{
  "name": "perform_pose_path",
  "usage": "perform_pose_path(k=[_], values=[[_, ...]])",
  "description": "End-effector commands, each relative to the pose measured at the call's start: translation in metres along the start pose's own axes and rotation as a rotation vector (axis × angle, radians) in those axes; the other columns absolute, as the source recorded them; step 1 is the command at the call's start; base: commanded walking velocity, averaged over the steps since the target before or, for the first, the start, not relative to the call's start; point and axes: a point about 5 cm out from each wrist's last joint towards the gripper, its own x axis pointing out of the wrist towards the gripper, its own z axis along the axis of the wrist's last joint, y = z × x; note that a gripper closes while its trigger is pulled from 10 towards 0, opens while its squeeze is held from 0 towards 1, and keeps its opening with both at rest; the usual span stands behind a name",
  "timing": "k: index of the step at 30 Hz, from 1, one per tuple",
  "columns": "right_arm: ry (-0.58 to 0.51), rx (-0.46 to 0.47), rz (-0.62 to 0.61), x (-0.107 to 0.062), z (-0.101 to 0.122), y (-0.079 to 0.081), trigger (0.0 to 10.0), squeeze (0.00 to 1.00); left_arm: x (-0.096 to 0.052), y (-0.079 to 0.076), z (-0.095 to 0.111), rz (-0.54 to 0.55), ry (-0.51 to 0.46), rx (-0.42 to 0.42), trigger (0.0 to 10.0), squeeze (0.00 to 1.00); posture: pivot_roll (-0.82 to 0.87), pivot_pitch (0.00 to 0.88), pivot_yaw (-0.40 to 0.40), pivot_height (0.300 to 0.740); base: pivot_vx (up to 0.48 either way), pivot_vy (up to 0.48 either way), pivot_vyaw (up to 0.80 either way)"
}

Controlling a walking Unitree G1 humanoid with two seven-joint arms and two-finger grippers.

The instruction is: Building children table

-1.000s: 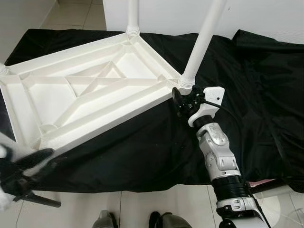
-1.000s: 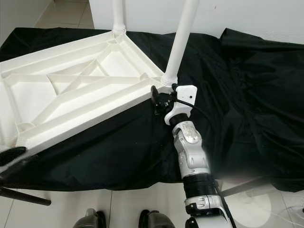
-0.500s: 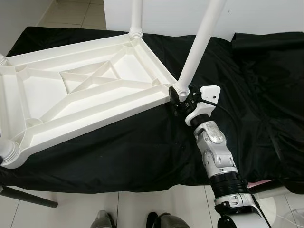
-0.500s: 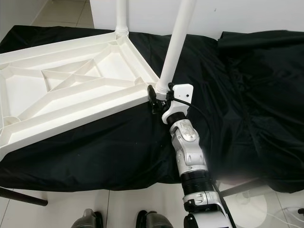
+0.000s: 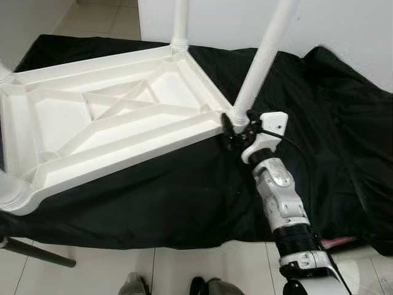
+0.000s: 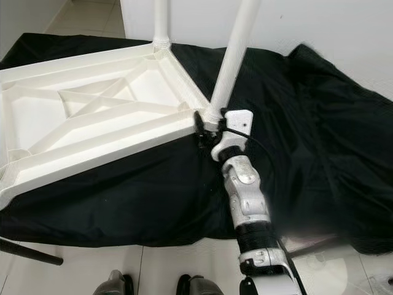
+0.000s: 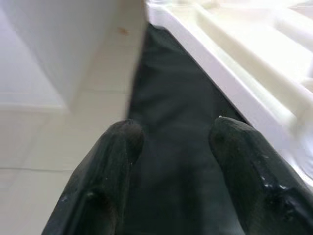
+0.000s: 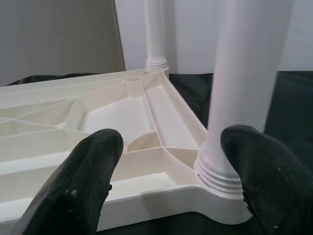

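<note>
The right gripper [image 5: 236, 130] stood open at the near leg [image 5: 263, 58], fingers straddling its threaded base just ahead. The upturned tabletop [image 5: 116, 123] lay beyond on black cloth [image 5: 184, 196]. Better to close squarely round the leg, low down, before turning.

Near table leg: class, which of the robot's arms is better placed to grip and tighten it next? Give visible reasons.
Right. The right gripper sits open at the base of the near table leg, fingers either side. The left gripper hangs over the black cloth.
</note>
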Motion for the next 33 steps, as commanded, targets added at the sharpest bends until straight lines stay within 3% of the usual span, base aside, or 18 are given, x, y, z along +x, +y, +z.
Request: perform_pose_path(k=[1, 7, 8, 11, 14, 17, 21, 23, 25, 27, 28, 30, 33], values=[[0.004, -0.003, -0.013, -0.001, -0.002, -0.003, 10.0, 0.00, 0.004, 0.002, -0.006, 0.026, 0.027, 0.034, 10.0, 0.00, 0.10, 0.181, -0.068, 0.740, 0.000, 0.000, 0.00], [0.011, -0.003, -0.027, -0.003, -0.004, -0.005, 10.0, 0.00, 0.035, 0.004, -0.001, 0.115, -0.091, 0.046, 10.0, 0.00, 0.09, 0.183, -0.072, 0.740, 0.000, 0.000, 0.00], [0.011, -0.003, -0.027, -0.003, -0.004, -0.005, 10.0, 0.00, 0.035, 0.004, -0.001, 0.115, -0.091, 0.046, 10.0, 0.00, 0.09, 0.183, -0.072, 0.740, 0.000, 0.000, 0.00], [0.028, 0.005, -0.090, -0.008, -0.009, -0.009, 10.0, 0.00, 0.059, 0.007, 0.006, 0.198, -0.193, -0.040, 10.0, 0.00, 0.09, 0.182, -0.076, 0.740, 0.000, 0.000, 0.00], [0.032, 0.014, -0.109, -0.009, -0.011, -0.010, 10.0, 0.00, 0.065, 0.006, 0.007, 0.199, -0.205, -0.042, 10.0, 0.00, 0.09, 0.182, -0.076, 0.740, 0.000, 0.000, 0.00], [0.070, -0.014, -0.180, -0.018, -0.020, -0.010, 10.0, 0.00, 0.089, -0.016, 0.005, 0.064, -0.229, -0.081, 10.0, 0.00, 0.07, 0.177, -0.066, 0.740, 0.000, 0.000, 0.00], [0.082, -0.017, -0.202, -0.020, -0.023, -0.011, 10.0, 0.00, 0.094, -0.022, 0.005, 0.027, -0.234, -0.092, 10.0, 0.00, 0.07, 0.177, -0.066, 0.740, 0.000, 0.000, 0.00], [0.119, 0.017, -0.240, -0.024, -0.032, -0.012, 10.0, 0.00, 0.105, -0.041, 0.004, -0.086, -0.255, -0.124, 10.0, 0.00, 0.06, 0.170, -0.062, 0.740, 0.000, 0.000, 0.00], [0.119, 0.017, -0.240, -0.024, -0.032, -0.012, 10.0, 0.00, 0.105, -0.041, 0.004, -0.086, -0.255, -0.124, 10.0, 0.00, 0.06, 0.170, -0.062, 0.740, 0.000, 0.000, 0.00], [0.176, 0.028, -0.270, -0.022, -0.041, -0.014, 10.0, 0.00, 0.114, -0.065, 0.003, -0.207, -0.281, -0.141, 10.0, 0.00, 0.07, 0.164, -0.066, 0.740, 0.000, 0.000, 0.00], [0.176, 0.028, -0.270, -0.022, -0.041, -0.014, 10.0, 0.00, 0.114, -0.065, 0.003, -0.207, -0.281, -0.141, 10.0, 0.00, 0.07, 0.164, -0.066, 0.740, 0.000, 0.000, 0.00], [0.216, 0.030, -0.279, -0.017, -0.047, -0.014, 10.0, 0.00, 0.119, -0.096, 0.004, -0.313, -0.311, -0.142, 10.0, 0.00, 0.07, 0.164, -0.069, 0.740, 0.000, 0.000, 0.00], [0.237, 0.028, -0.280, -0.015, -0.050, -0.014, 10.0, 0.00, 0.120, -0.108, 0.005, -0.353, -0.323, -0.141, 10.0, 0.00, 0.07, 0.164, -0.070, 0.740, 0.000, 0.000, 0.00]])
